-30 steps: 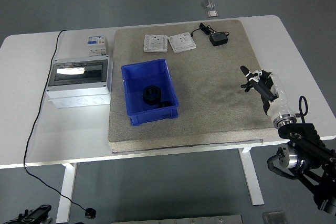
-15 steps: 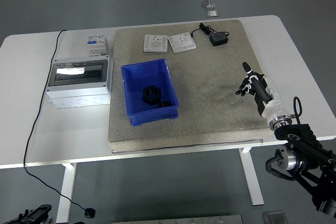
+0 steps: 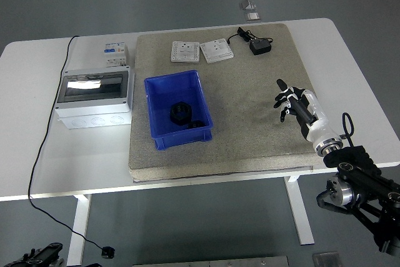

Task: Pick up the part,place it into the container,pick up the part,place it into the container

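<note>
Right arm [image 3: 359, 186] cut off at lower-right corner.

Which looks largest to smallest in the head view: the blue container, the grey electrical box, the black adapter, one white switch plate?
1. Grey electrical box
2. Blue container, close behind, so that order is unsure
3. White switch plate
4. Black adapter

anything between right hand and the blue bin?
Nothing: in the head view only bare grey mat separates the right hand from the blue plastic bin.
</note>
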`<state>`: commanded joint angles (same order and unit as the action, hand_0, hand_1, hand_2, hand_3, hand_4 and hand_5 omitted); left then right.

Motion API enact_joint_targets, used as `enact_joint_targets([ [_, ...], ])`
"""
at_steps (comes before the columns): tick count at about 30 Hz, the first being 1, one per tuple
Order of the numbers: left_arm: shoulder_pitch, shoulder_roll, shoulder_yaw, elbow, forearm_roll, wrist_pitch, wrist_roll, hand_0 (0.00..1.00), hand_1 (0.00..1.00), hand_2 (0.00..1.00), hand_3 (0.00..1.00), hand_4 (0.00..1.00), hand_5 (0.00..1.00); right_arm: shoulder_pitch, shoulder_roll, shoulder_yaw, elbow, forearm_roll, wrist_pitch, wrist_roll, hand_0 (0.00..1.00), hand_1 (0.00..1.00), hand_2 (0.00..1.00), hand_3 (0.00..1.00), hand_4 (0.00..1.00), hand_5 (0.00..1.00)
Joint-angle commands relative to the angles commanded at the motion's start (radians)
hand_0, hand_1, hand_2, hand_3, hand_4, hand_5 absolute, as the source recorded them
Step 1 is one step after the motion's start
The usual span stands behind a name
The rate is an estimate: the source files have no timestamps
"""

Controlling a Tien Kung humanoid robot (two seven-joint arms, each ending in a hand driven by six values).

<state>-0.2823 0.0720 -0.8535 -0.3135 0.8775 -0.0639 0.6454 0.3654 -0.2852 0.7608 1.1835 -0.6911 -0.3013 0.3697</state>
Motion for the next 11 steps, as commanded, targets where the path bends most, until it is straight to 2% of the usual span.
enact_joint_targets([
  [1,0.0,0.0,0.004,0.001,-0.006,0.005,-0.003,0.703,0.672,0.675,0.674,0.763,0.747,0.0,-0.001,-0.001,0.001,0.0,0.0,0.0,0.047,0.195,0.708,0.673,0.998,0.798],
  [4,0.0,0.0,0.016,0.002,-0.03,0.021,-0.016,0.703,0.672,0.675,0.674,0.763,0.747,0.001,-0.004,-0.005,0.003,0.006,-0.001,0.005,0.047,0.195,0.708,0.673,0.998,0.798],
  [11,-0.004,-0.003,0.037,0.001,-0.111,0.02,0.0,0.705,0.684,0.707,0.689,0.761,0.745,-0.001,-0.011,-0.002,0.005,0.053,-0.017,0.032,0.023,0.175,0.703,0.661,0.998,0.802],
])
